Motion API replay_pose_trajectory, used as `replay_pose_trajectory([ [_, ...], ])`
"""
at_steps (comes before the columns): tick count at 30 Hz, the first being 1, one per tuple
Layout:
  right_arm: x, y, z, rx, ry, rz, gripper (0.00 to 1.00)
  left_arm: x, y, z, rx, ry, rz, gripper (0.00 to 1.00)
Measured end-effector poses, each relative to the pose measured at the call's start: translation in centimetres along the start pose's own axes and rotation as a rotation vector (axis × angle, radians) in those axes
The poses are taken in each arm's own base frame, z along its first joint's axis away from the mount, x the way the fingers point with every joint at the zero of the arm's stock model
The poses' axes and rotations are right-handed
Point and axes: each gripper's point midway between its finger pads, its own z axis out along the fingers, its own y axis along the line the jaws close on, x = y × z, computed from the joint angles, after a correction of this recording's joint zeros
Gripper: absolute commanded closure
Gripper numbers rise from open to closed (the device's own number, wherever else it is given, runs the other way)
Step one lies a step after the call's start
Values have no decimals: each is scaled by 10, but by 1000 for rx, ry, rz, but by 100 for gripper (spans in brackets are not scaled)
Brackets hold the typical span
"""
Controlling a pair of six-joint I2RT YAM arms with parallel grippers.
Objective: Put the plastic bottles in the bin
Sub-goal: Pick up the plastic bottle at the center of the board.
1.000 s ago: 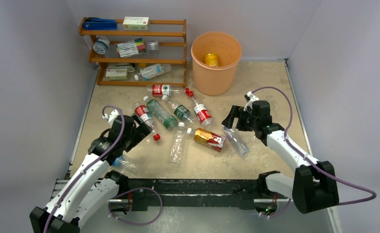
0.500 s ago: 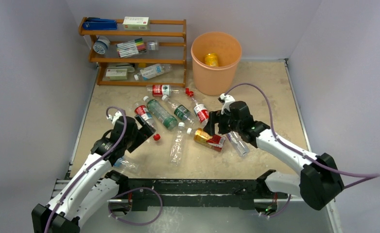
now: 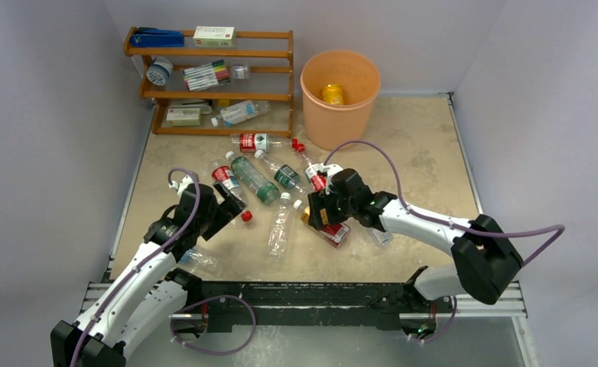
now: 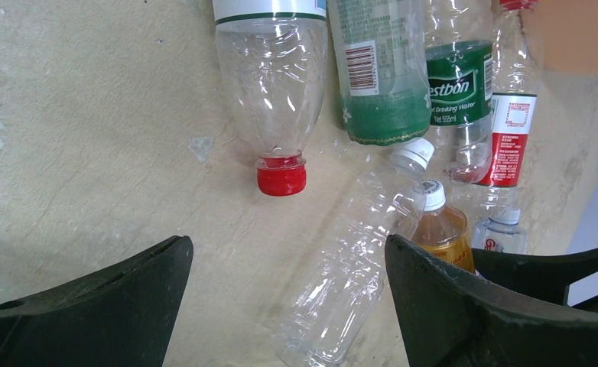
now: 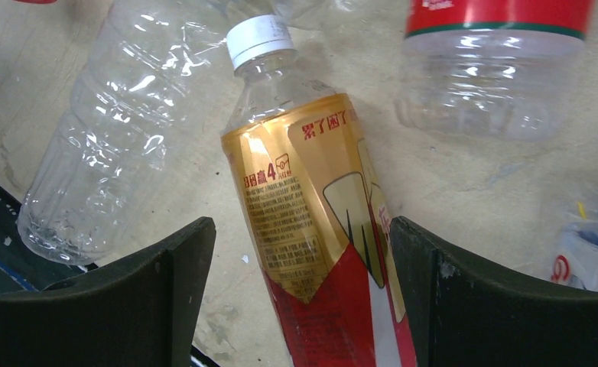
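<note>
Now, right gripper (image 5: 300, 229): open, jaws either side of gold-and-red bottle (image 5: 311, 222) lying on counter (image 5: 464, 176).
Left gripper (image 4: 284, 252): open, over counter, red-capped clear bottle (image 4: 277, 92) just ahead.

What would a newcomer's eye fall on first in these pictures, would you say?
Probably the orange bin at the far edge of the table, one yellow bottle inside. Then the litter of plastic bottles lying across its middle. Lastly, the right gripper stands open astride a gold-and-red labelled bottle with a white cap.
</note>
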Motion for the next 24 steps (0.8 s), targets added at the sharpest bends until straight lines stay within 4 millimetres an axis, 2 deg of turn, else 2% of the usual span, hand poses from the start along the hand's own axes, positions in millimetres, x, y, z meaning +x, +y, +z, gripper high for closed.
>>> replay_pose_trajectory([
  [4, 2, 11, 8, 6, 18, -37, 24, 3, 4, 2, -7, 8, 2, 4],
  [12, 18, 15, 19, 33, 77, -65, 26, 4, 4, 1, -5, 9, 1, 4],
  [18, 21, 17, 20, 40, 90, -74, 50, 4, 3, 1, -3, 11, 1, 4],
  [24, 20, 19, 16, 45, 98, -78, 56, 4, 3, 1, 0, 13, 1, 4],
])
